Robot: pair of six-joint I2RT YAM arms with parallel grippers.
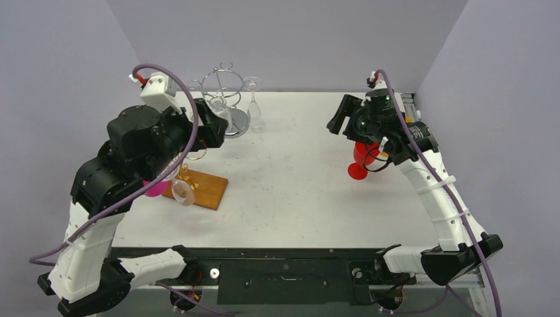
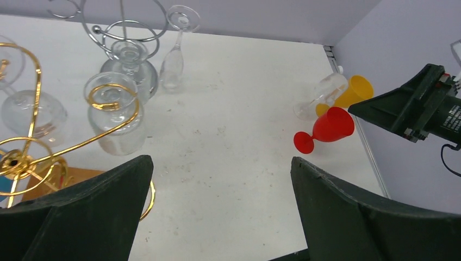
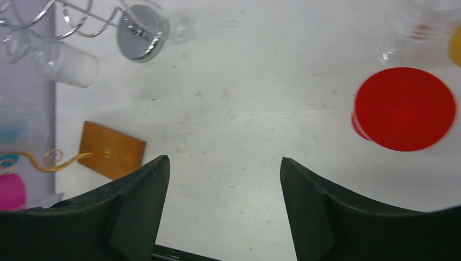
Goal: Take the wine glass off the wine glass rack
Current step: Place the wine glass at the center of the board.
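With my left gripper (image 2: 220,168) and right gripper (image 3: 224,163) both gaping empty, I count several glasses hanging bowl-down on the gold rack (image 2: 11,162) by the left edge, one flute (image 2: 173,65) at the chrome rack (image 2: 128,51) far left, and three cups (image 2: 329,128) standing at the right edge.

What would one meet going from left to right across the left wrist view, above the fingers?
Gold rack → flute → red cup → right arm
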